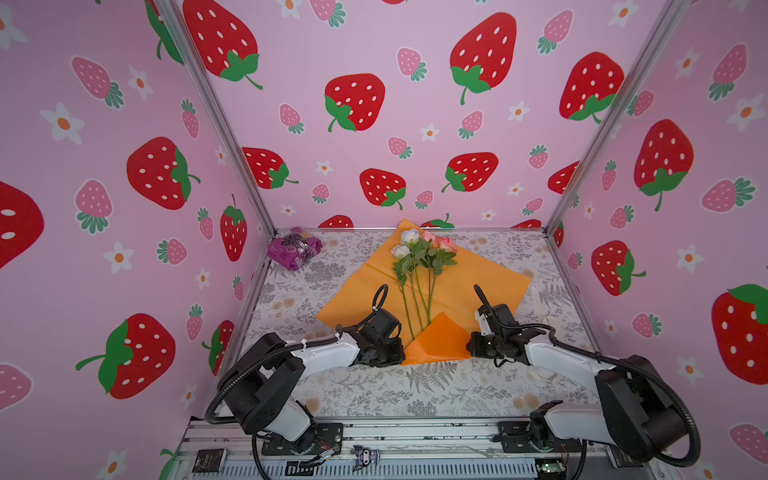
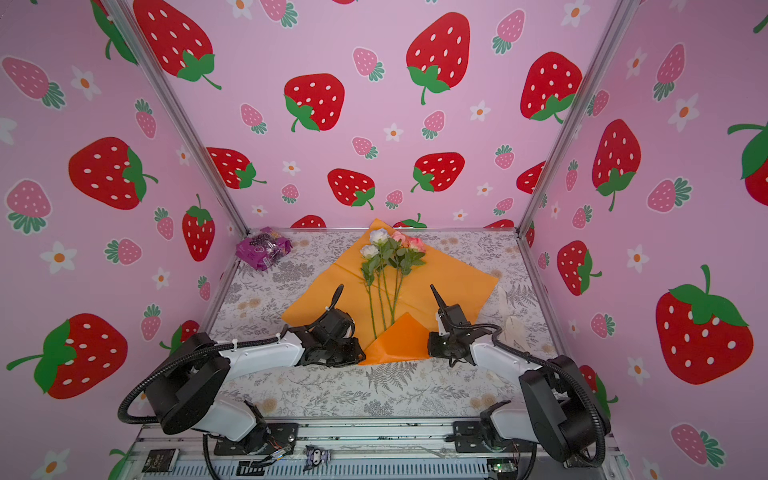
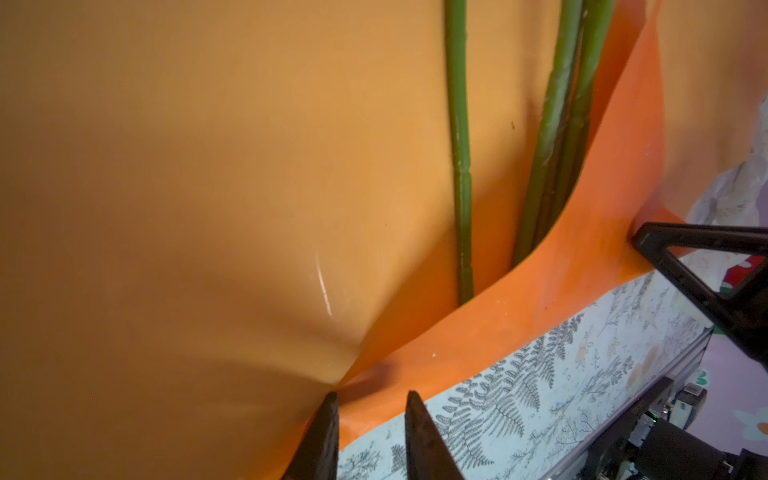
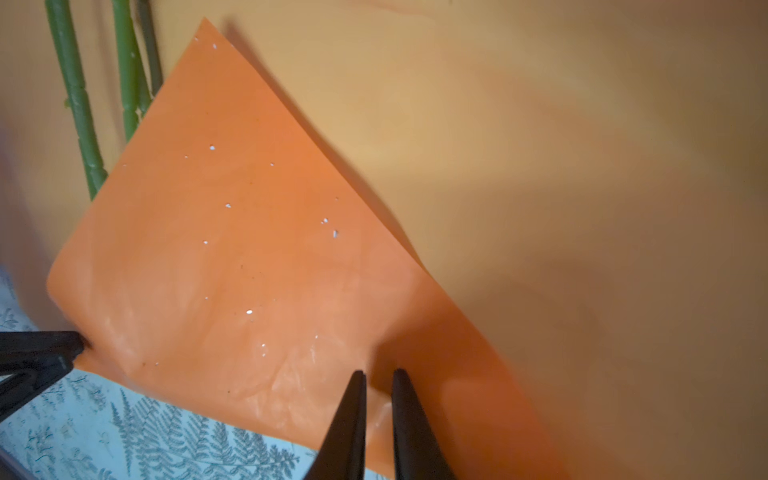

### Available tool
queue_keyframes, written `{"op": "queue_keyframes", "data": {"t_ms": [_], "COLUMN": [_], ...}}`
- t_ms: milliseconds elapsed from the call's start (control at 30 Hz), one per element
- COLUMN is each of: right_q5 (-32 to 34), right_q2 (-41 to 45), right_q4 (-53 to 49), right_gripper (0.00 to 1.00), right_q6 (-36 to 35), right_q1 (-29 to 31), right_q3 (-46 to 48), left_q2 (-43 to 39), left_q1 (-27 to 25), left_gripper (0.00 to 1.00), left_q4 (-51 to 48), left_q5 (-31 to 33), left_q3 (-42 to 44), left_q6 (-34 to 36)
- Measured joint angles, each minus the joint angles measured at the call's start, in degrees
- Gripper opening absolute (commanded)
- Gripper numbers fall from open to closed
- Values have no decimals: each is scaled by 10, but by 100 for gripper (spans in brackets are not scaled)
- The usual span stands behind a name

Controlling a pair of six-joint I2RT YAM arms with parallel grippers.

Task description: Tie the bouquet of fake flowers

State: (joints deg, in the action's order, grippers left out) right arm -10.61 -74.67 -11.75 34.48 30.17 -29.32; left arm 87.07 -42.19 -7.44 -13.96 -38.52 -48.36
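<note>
The bouquet of fake flowers (image 1: 419, 253) lies on a sheet of orange wrapping paper (image 1: 478, 274) in both top views, blooms toward the back wall and green stems (image 3: 459, 166) running toward me. The paper's near corner is folded up over the stem ends as a flap (image 1: 438, 338). My left gripper (image 3: 372, 395) is at the flap's left end, open, with the fold's edge between its fingers. At the flap's right end, my right gripper (image 4: 379, 372) is open, with the paper (image 4: 249, 249) between its tips.
A crinkly purple packet (image 1: 294, 248) lies in the back left corner of the floral table (image 1: 374, 390). A pale ribbon-like strip (image 2: 513, 324) lies right of the paper. Strawberry-print walls close in three sides. Both arms' bases stand on the front rail (image 1: 415, 432).
</note>
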Motion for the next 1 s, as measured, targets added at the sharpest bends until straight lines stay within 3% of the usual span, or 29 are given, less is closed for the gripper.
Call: {"op": "queue_keyframes", "data": {"t_ms": [233, 367, 533, 1000], "right_q5": [-75, -83, -56, 62], "right_q2": [65, 47, 5, 30], "right_q4": [0, -1, -20, -90], "right_gripper": [9, 8, 6, 6], "right_q6": [-10, -15, -11, 24], "right_q1": [-2, -2, -2, -7], "right_q3": [21, 20, 9, -3], "left_q2": [1, 3, 2, 2], "left_q1": [2, 3, 3, 3], "left_gripper": [26, 25, 24, 21], "left_q4": [0, -2, -4, -7], "left_q5": [-1, -2, 0, 5], "left_q3": [0, 0, -1, -1], "left_q6": [-3, -3, -3, -4]}}
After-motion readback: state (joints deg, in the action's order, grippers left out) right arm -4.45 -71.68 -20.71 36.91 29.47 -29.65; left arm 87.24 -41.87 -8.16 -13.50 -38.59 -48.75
